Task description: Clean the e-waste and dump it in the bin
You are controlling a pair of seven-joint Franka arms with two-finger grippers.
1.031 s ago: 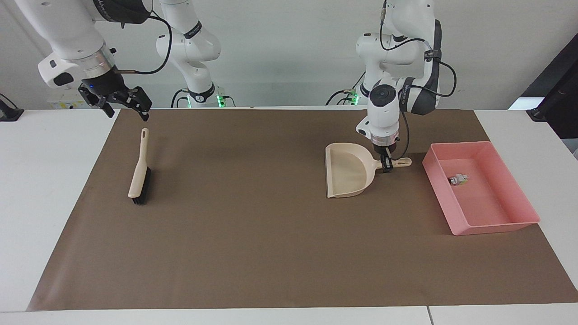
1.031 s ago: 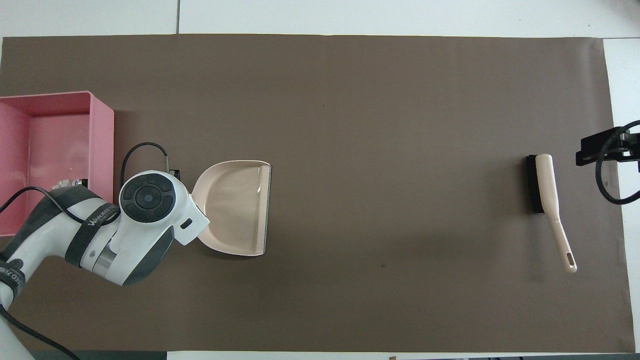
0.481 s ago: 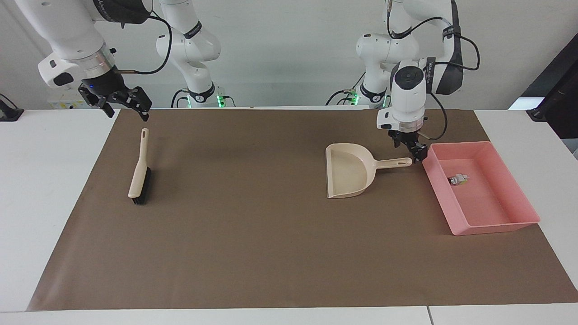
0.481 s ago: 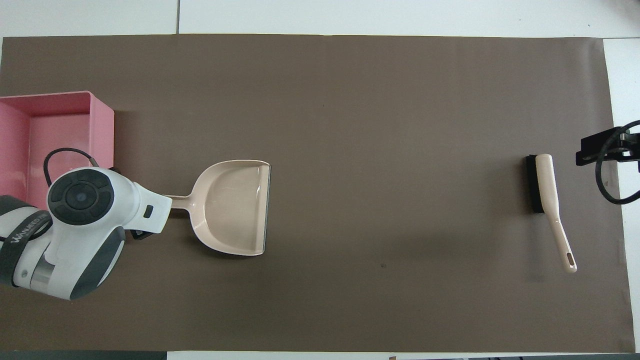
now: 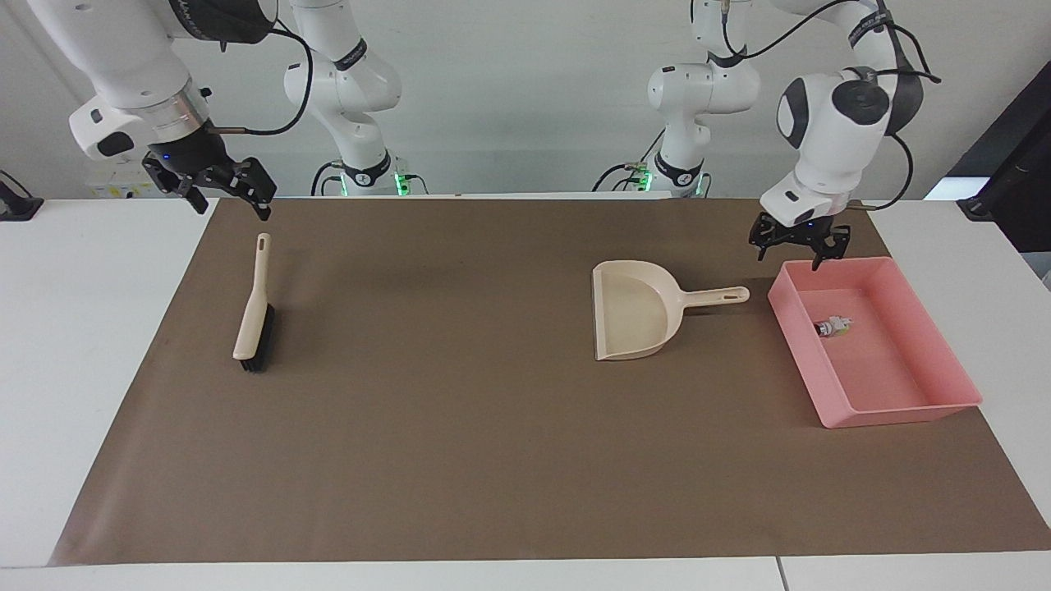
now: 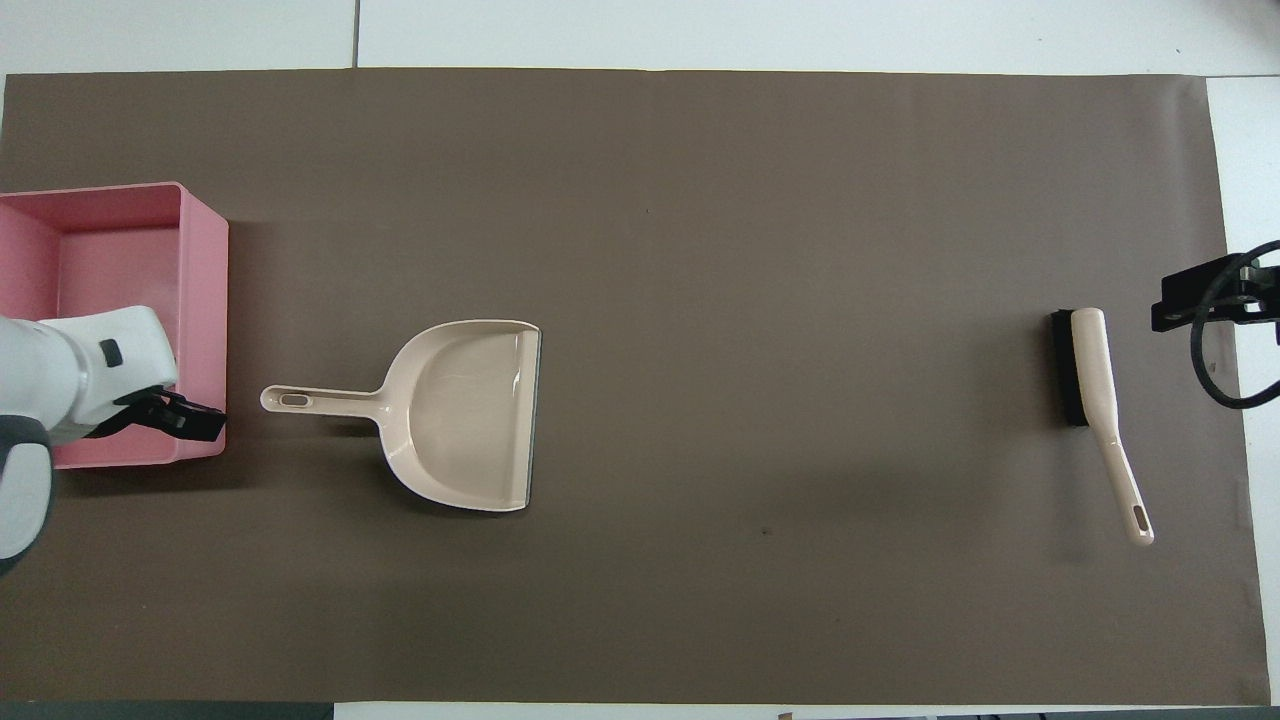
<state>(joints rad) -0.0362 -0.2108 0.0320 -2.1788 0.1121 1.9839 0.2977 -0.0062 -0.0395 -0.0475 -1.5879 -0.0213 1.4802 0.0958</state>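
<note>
The right claw (image 5: 232, 195) hangs wide and empty over the mat's edge by the brush (image 5: 254, 308) handle, waiting. The left claw (image 5: 795, 246) is raised, spread wide and holding nothing, over the bin's (image 5: 895, 410) wall nearest the robots. The dustpan (image 5: 636, 310) lies flat and empty beside the bin. The e-waste (image 5: 831, 326) sits inside the bin. The job looks done; best lift both arms straight up, clear of the bin wall.

A white table (image 5: 98, 345) carries a brown mat (image 5: 460, 427). On the mat lie a dustpan (image 5: 636, 310), a pink bin (image 5: 891, 394) just beside its handle, and a brush (image 5: 254, 308) well apart toward the right arm's end.
</note>
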